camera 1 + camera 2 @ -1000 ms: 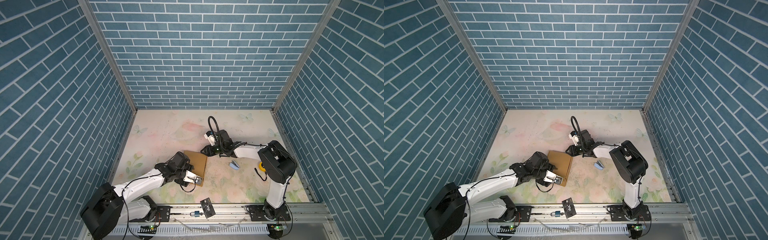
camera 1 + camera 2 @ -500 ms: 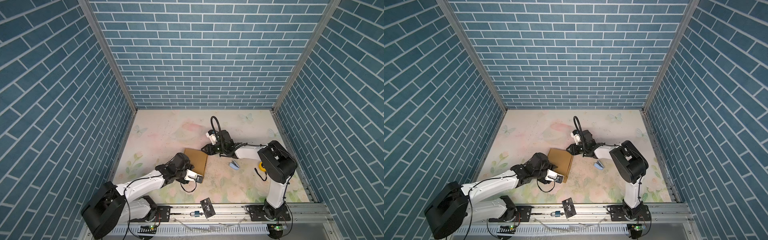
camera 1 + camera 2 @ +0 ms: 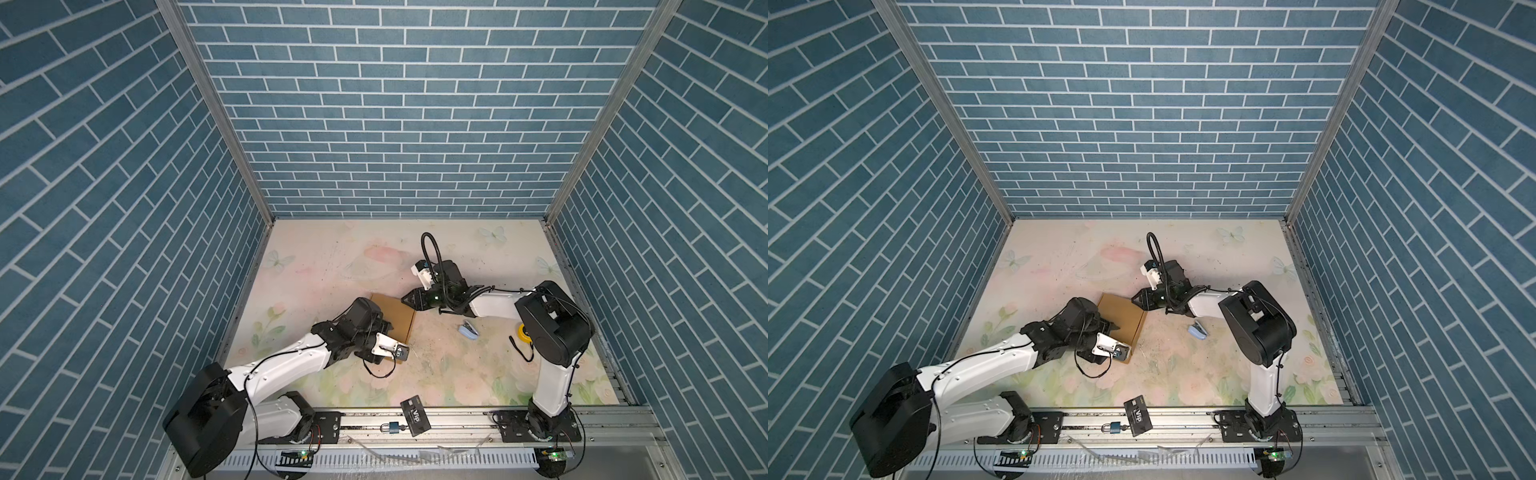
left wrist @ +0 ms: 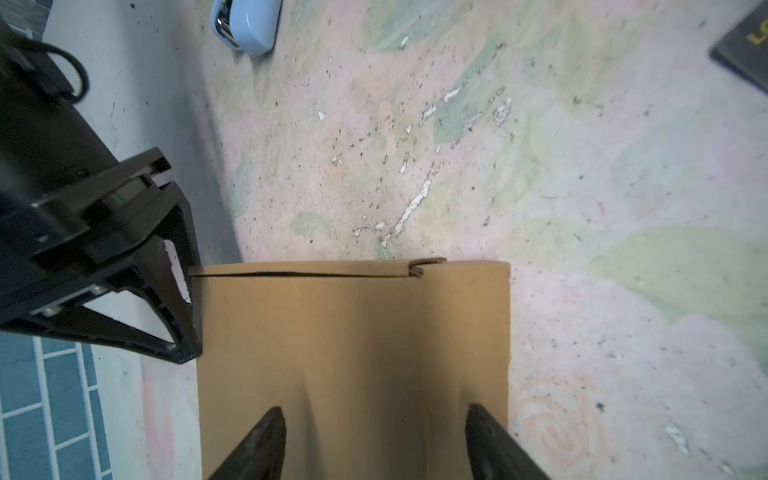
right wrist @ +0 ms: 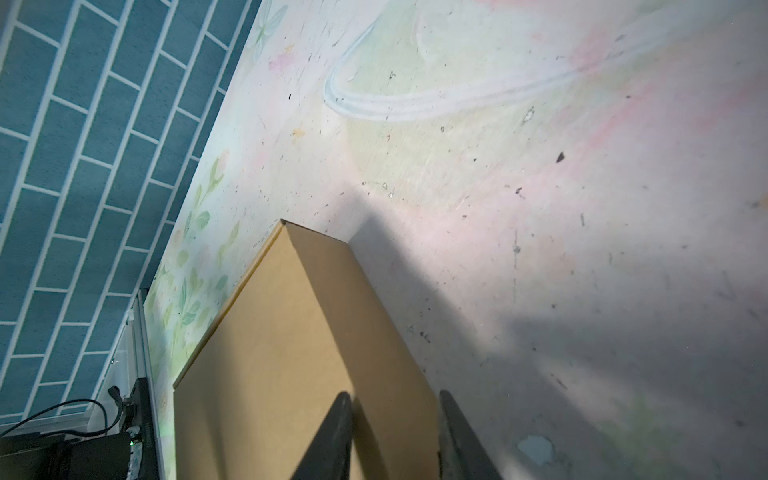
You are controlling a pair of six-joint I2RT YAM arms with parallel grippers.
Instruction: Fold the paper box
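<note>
Two white-and-black robot arms bend in from the near rail toward the paper box [image 3: 395, 309], a plain tan-brown corrugated cardboard mailer lying flat on the pastel flower-printed surface [image 3: 328, 266], a little left of the middle and between the two tools. On the left, the left tool [image 4: 376, 444] hangs over the box's near left part, its two black fingertips [image 4: 266, 440] spread well apart above the top panel with nothing clasped between them, each throwing a soft shadow on the cardboard. The box [image 3: 1121, 318] looks closed in both top views; in the left wrist view a thin dark seam runs along its right edge, and a small tab end pokes up from that seam. On the near rail, a small blue padlock [image 3: 392, 427] lies just beside a black rectangular card printed "VIP" [image 3: 415, 415]. At the box's far right corner sits the right tool [image 5: 397, 436], jaws partway apart and straddling the box's edge, one finger over the top panel, the other over the bare surface beside the wall; whether they pinch the cardboard I cannot tell. Farther right, well apart from the box, a pale blue plastic stapler [image 3: 468, 330] lies on the surface, and a round yellow item [image 3: 523, 330] shows partly behind the right arm.
</note>
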